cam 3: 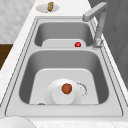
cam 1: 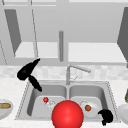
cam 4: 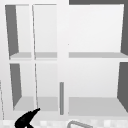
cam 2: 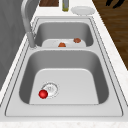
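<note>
My left hand [cam 1: 27,71] hovers above the sink's back left corner. Its fingers are spread, one pointing up and right toward the wall cabinet's bottom shelf [cam 1: 37,50], the other down and right toward the left basin, holding nothing. In the upper view the left hand [cam 4: 25,119] sits just under that shelf [cam 4: 35,103]. My right hand [cam 1: 106,116] hangs at the sink's front right corner with curled fingers around nothing. A hand [cam 2: 113,3] also shows past the far counter edge in the left side view. A large red ball [cam 1: 67,114] stands at the sink's front edge.
A small red ball [cam 1: 45,99] lies by the left basin's drain [cam 2: 50,88]. The right basin holds a white plate [cam 3: 57,98] with a brown piece [cam 3: 66,88]. The faucet [cam 1: 75,68] rises behind the divider. Plates [cam 1: 4,111] [cam 1: 123,112] and a bottle [cam 2: 65,6] sit on the counters.
</note>
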Available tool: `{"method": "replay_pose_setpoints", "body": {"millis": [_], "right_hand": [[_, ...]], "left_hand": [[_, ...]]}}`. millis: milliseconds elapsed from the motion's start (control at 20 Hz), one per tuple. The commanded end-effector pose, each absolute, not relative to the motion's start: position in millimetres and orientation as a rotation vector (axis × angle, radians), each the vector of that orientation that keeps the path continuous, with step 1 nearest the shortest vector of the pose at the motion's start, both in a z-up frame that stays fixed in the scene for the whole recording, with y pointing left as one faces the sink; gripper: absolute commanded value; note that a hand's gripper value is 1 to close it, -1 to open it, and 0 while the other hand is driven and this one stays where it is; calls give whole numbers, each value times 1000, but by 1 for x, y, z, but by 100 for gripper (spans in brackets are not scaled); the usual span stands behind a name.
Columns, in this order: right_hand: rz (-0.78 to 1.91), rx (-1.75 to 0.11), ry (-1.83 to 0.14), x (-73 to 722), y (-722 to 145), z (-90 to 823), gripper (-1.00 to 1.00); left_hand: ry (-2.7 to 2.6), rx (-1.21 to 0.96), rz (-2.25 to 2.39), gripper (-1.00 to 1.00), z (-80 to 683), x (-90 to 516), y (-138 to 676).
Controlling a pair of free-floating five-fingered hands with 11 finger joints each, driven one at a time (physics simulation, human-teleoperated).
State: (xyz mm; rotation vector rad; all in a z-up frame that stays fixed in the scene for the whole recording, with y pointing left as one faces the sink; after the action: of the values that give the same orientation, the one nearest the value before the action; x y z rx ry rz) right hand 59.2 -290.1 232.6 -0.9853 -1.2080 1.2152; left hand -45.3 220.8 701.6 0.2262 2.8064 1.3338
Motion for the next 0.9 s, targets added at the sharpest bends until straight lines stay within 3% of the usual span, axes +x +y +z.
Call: {"method": "replay_pose_setpoints", "body": {"millis": [0,850], "right_hand": [[1215,-985,-1208,59,-290,233,0],[1215,-985,-1208,59,-290,233,0]], "left_hand": [[2919,96,1168,-100,710,-54,221],[2918,66,1058,-100,729,-56,206]]}}
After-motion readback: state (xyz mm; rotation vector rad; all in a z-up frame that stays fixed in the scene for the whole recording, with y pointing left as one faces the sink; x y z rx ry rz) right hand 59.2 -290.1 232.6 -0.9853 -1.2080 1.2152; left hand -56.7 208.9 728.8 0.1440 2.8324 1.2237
